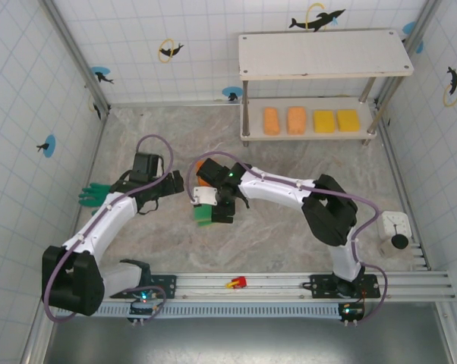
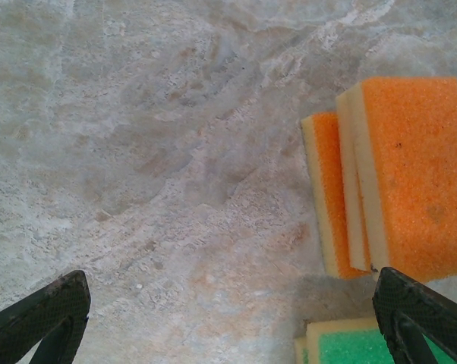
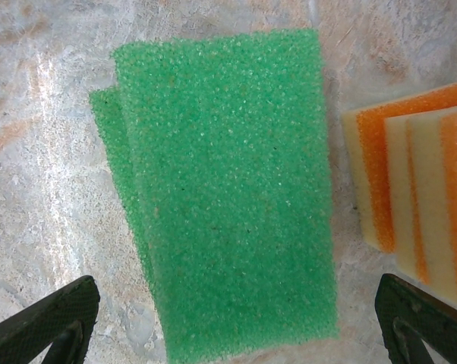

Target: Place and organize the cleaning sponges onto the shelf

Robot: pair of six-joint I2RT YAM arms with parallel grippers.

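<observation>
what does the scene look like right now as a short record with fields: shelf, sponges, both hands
shelf: top board bare, lower board in use
on lower board: shelved orange sponges, two; shelved yellow sponges, two
on table: green sponges, two stacked; loose orange sponges beside them
left hand: open, over bare table next to the loose orange sponges
right hand: open, above the green sponges, holding nothing
</observation>
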